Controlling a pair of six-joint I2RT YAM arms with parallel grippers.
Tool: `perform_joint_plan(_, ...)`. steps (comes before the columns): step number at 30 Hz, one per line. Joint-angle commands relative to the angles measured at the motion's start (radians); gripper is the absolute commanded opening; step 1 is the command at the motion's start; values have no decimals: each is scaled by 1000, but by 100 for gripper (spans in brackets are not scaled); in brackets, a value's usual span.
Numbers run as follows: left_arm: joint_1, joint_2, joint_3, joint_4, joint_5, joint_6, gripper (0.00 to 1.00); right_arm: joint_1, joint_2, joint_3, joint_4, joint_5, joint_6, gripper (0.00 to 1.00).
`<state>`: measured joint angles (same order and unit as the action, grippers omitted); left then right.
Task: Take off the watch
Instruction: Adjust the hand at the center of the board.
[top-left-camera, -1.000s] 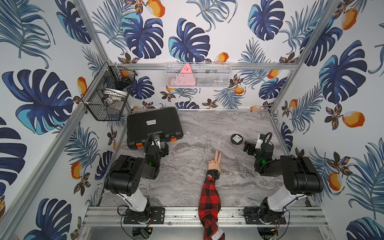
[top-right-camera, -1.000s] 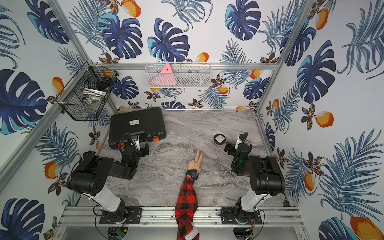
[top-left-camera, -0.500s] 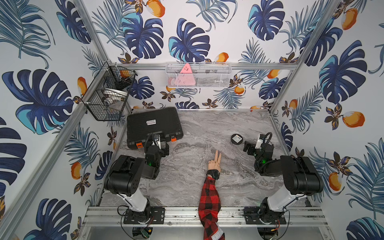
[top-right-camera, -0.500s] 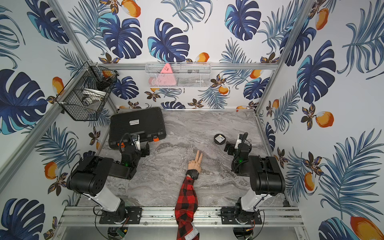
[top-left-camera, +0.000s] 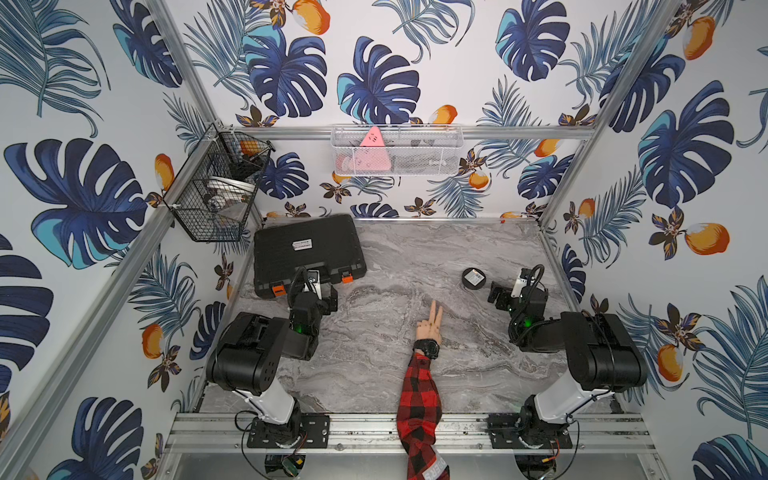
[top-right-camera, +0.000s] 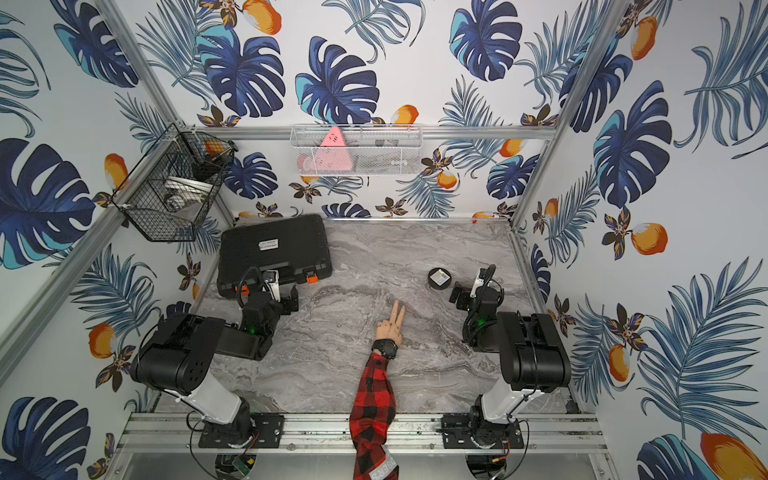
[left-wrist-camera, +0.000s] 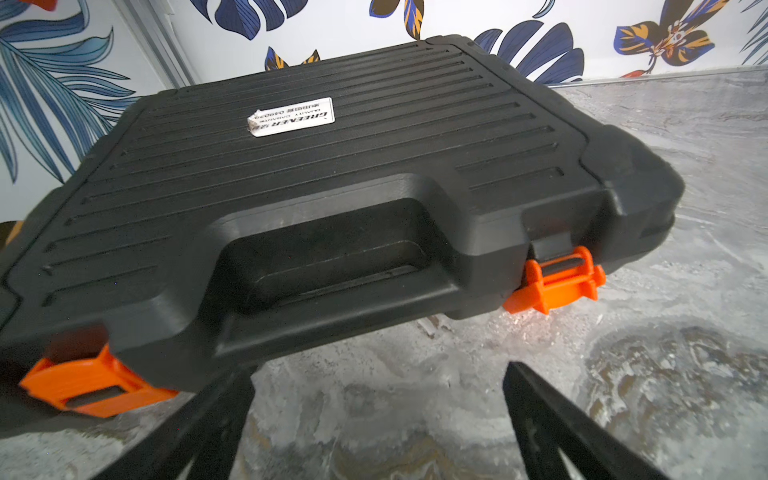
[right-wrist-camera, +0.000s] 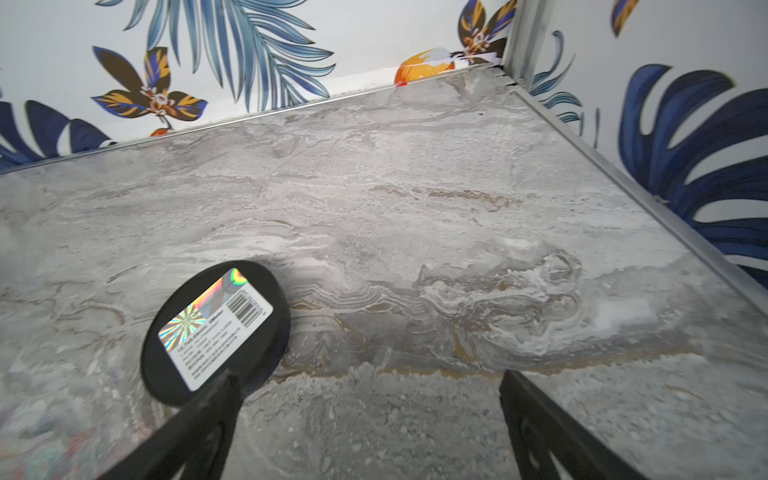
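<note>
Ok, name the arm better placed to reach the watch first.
Right, probably, though narrowly. Both are open and empty, but the right gripper sits a little nearer the watch, while the left gripper faces the black case.

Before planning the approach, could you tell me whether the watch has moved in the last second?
No: the watch keeps its place relative to the round black tin in both top views.

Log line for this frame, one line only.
stage: not started | watch: on arm | left gripper: open, near case | right gripper: open, near tin
</note>
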<state>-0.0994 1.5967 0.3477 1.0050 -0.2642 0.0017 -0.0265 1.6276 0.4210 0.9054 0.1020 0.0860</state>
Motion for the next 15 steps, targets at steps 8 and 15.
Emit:
perform_joint_plan(8,-185,-196,272,-686,-384,-64,99,147,-165,158,-462,189,-19,100)
perform_joint_plan(15,-332,-197,564,-1207,-280,-291,99,291,-263,314,-861,127,88,100)
